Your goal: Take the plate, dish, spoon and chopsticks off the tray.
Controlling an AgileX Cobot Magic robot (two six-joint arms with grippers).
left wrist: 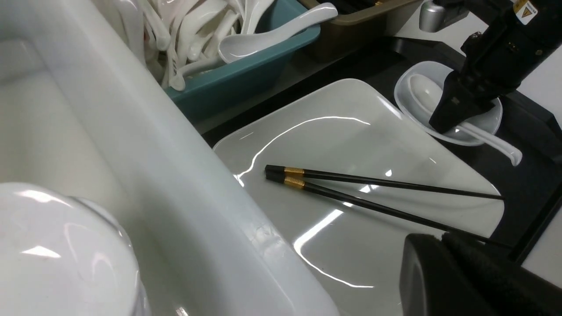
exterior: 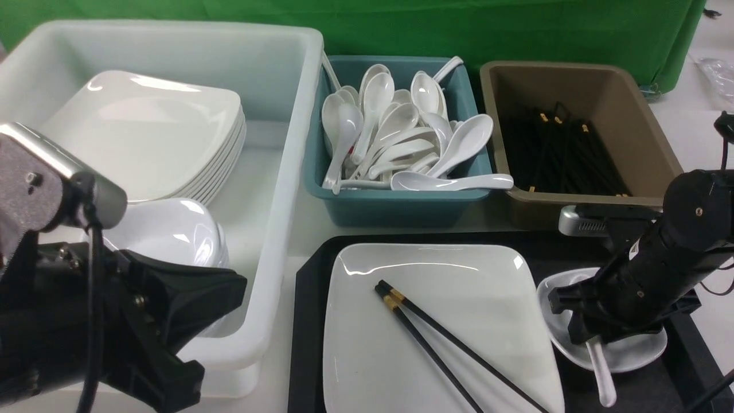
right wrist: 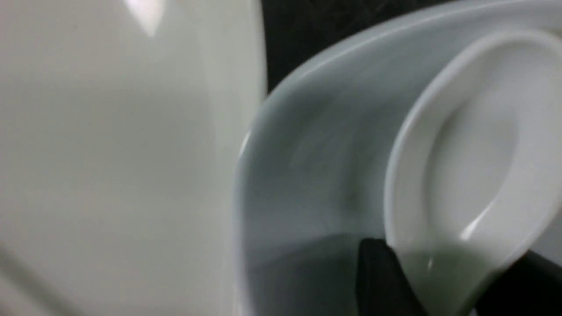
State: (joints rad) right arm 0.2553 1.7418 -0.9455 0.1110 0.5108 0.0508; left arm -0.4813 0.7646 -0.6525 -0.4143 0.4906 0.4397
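Backdrop: green cloth (exterior: 459,28) hangs behind the white table (exterior: 688,132), with three bins lined up at the far side.
Tray: the black tray (exterior: 307,321) sits nearest me, and all four pieces are on it.
Plate and chopsticks: the plate (exterior: 459,269) fills the tray's left and middle. The chopsticks (exterior: 447,334) lie slantwise across it, gold bands toward the bins.
Dish and spoon: the dish (exterior: 642,350) sits at the tray's right end, just beside the plate. The spoon (exterior: 602,373) lies in it, handle poking out over the near rim.
Step in hand: from where I stand, the right arm (exterior: 659,269) looks to be taking the spoon first.
Right jaws: down inside the dish and narrowed, with the spoon's neck between them. They are still closing on it, and the spoon rests in the dish.
Left jaws: the left arm (exterior: 143,321) hangs at the near end of the white bin (exterior: 298,172). They are closed, and nothing shows in them.
Doing it well: I'd lift straight up so the glossy spoon neither twists nor drags the dish along. Once clear of the rim, I'd carry it to the teal bin (exterior: 395,203), where the other spoons lie.
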